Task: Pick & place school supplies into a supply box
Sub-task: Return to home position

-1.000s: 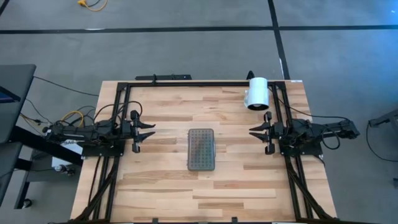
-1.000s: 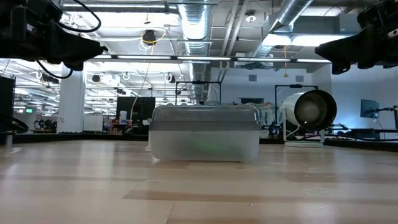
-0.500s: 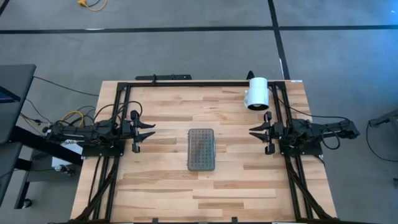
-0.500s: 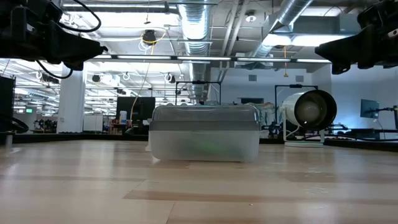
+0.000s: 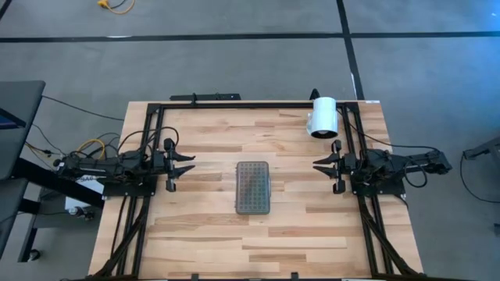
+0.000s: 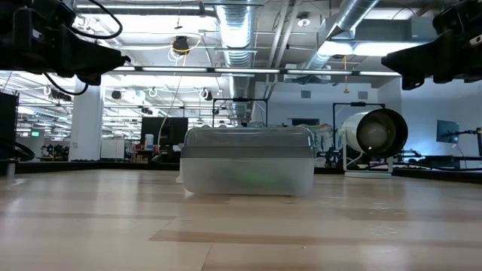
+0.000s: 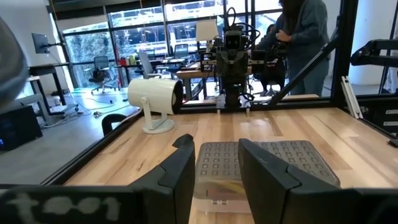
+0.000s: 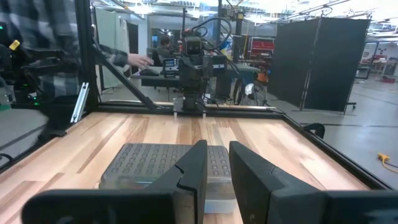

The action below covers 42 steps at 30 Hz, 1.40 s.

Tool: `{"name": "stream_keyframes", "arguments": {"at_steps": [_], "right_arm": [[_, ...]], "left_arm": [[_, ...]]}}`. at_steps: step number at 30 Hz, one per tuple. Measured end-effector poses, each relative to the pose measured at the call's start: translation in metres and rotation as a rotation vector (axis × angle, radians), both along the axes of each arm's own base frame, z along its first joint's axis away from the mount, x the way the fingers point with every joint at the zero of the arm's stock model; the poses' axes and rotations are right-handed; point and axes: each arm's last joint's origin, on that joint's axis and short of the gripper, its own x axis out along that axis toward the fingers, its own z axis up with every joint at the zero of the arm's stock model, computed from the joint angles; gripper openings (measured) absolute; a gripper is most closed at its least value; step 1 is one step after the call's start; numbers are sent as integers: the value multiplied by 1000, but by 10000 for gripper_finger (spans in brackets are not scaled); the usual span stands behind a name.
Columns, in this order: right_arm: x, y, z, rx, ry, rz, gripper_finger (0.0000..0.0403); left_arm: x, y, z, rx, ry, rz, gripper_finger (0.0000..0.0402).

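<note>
We found the supply box point(image 5: 253, 188) closed, its grey dot-gridded lid flat on top. It lay at the middle of the surface, long sides running between the near and far edges. Through its clear wall the school supplies point(image 6: 252, 178) showed only as a faint green blur.

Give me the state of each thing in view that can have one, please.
supply box: lid shut, lying flat mid-table.
left gripper: open, empty, over the table's left side.
right gripper: open, empty, over the table's right side.
white cylinder: horizontal on its stand, at the table's edge.
</note>
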Motion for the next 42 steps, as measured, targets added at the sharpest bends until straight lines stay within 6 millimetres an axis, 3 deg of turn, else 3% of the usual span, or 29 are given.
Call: {"name": "stream_keyframes", "arguments": {"at_steps": [42], "right_arm": [[0, 0, 0, 0, 0, 0, 63]], "left_arm": [[0, 0, 0, -9, -1, 0, 113]]}}
